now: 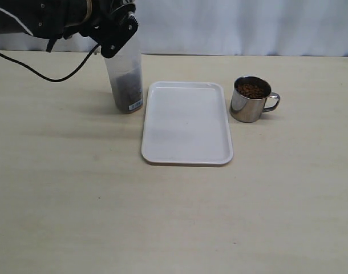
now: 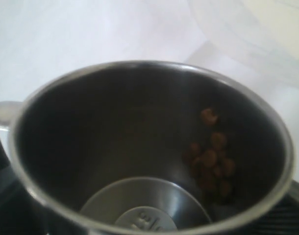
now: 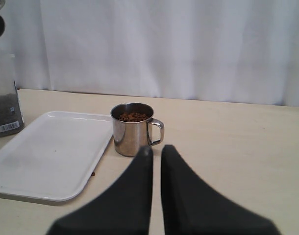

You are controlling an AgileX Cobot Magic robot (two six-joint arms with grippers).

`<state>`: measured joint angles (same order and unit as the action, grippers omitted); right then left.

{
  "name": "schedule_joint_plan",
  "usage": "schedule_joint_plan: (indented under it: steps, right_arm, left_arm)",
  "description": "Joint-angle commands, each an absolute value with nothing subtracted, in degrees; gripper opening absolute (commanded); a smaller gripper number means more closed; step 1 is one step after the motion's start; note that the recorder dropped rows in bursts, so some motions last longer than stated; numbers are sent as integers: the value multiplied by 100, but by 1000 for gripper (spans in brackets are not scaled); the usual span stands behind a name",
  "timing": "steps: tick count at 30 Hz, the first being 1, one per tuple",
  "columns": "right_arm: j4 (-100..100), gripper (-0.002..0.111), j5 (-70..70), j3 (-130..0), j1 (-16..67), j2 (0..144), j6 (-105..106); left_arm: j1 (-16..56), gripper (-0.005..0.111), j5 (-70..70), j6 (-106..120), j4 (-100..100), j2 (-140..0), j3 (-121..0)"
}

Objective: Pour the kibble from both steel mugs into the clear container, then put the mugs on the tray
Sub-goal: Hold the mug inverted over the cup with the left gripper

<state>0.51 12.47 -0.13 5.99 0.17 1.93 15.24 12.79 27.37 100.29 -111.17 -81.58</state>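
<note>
Right tool: dark fingers closed tip to tip, holding nothing; it hangs over the near right part of the tabletop, well apart from every item and out of the exterior view. Tray: white, flat, rounded corners, low rim, nothing on it; it lies at the middle of the tabletop with its long side running near to far. Full steel mug: upright on the tabletop just right of the tray's far right corner, not touching it, loop handle pointing right, brown kibble up to near the rim. Clear container: upright just left of the tray's far left corner, dark pellets filling its lower half, small label near the base. Left tool: black, at the far left directly above the container's mouth, jaws set wide and clamped on the tipped steel mug. In the left wrist view that mug shows its open mouth and bare steel bottom, with a small cluster of pellets lying against one inner wall.
</note>
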Motion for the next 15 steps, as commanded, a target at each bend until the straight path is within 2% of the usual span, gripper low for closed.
schedule_joint_plan:
  steps: [1, 15]
  right_arm:
    - [86, 5, 1210, 0, 615, 0, 217]
    - [86, 5, 1210, 0, 615, 0, 217]
  left_arm:
    - [1573, 0, 1290, 3154, 9995, -11032, -8204]
    - [1802, 0, 1383, 3815, 9995, -11032, -8204]
